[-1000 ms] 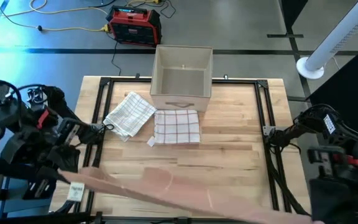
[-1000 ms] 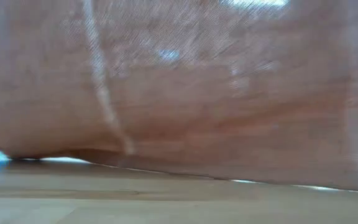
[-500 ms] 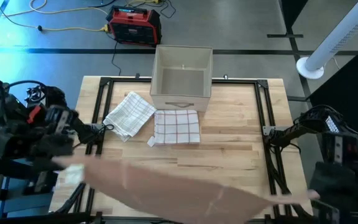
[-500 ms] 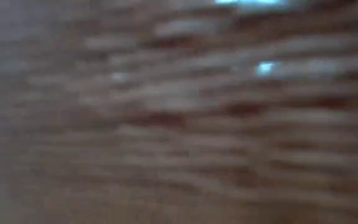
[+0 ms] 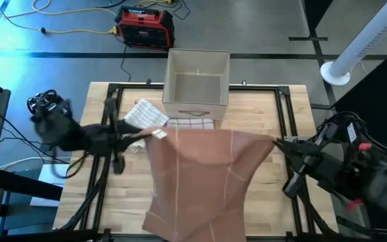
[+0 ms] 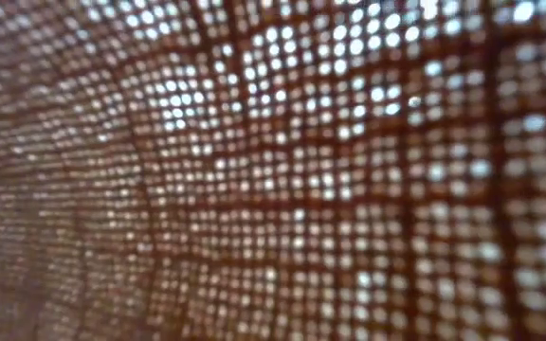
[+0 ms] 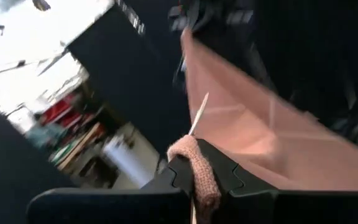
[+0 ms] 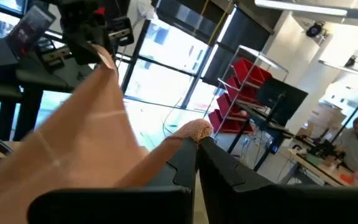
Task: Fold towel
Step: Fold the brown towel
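Both sets of jaws are clamped tight on cloth: a bunched corner of the pink towel (image 7: 199, 168) is pinched by the left gripper (image 7: 202, 177), and the opposite corner is pinched the same way by the right gripper (image 8: 196, 144), fingers closed flat with just a nub of fabric poking out. From above, the towel (image 5: 203, 178) is seen stretched between the left gripper (image 5: 154, 134) and the right gripper (image 5: 275, 143), held up over the middle of the wooden table (image 5: 267, 121), with its lower end draped down toward the near edge. Part of a red-checked cloth (image 5: 192, 124) is covered by it, and a grey-checked cloth (image 5: 143, 113) is left just beside the left gripper. An open beige box (image 5: 197, 84) is parked at the far edge. The low view is completely filled by the towel's weave (image 6: 273, 170), nothing else can be made out there. A person (image 8: 357, 144) is seated in the room beyond, in the right wrist view.
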You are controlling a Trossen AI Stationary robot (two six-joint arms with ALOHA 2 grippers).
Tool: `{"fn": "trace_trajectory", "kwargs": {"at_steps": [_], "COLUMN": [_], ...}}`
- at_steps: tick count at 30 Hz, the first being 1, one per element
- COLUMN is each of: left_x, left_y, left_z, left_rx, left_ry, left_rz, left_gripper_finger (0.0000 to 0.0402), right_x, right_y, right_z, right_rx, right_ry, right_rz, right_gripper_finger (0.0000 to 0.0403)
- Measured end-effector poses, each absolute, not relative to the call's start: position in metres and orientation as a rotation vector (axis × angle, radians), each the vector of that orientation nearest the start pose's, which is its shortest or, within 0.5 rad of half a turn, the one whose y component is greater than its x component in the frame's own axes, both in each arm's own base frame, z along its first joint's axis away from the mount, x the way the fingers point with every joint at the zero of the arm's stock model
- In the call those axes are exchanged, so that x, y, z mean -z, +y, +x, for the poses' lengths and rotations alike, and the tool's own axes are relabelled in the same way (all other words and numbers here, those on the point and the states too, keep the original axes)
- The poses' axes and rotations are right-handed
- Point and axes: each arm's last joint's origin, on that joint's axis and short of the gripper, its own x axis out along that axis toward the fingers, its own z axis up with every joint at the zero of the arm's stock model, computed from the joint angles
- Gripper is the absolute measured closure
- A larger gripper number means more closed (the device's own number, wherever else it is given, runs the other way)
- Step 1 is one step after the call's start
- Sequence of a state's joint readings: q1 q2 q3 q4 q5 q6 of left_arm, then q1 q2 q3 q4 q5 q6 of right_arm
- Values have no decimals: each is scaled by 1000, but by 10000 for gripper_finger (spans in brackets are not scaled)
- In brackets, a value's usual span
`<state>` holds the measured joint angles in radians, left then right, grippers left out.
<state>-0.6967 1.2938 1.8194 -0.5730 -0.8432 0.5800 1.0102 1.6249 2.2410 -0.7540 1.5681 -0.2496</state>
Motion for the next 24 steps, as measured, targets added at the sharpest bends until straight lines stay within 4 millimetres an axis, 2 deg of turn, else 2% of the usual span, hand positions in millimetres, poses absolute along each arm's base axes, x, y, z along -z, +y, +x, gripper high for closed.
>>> {"fn": "trace_trajectory", "kwargs": {"at_steps": [5, 9, 11, 14, 16, 19, 24], "left_x": [-511, -493, -485, -478, -475, -478, -501], "left_y": [-95, -73, -64, -54, -49, -45, -49], "left_z": [193, 195, 194, 194, 194, 197, 208], "left_rx": [-237, -302, -305, -307, -327, -346, -280], "left_ry": [264, 453, 528, 602, 636, 621, 390], "left_rz": [695, 676, 632, 583, 594, 617, 558], "left_gripper_finger": [402, 402, 402, 402, 402, 402, 402], "right_x": [-520, -503, -499, -493, -487, -477, -462], "right_y": [198, 185, 182, 177, 171, 161, 149], "right_z": [164, 155, 158, 163, 169, 180, 194], "right_rx": [569, 539, 521, 464, 446, 433, 454], "right_ry": [110, 130, 154, 253, 324, 427, 540], "right_rz": [-366, -327, -247, -260, -191, -140, -116], "right_gripper_finger": [403, 403, 403, 403, 403, 403, 403]}}
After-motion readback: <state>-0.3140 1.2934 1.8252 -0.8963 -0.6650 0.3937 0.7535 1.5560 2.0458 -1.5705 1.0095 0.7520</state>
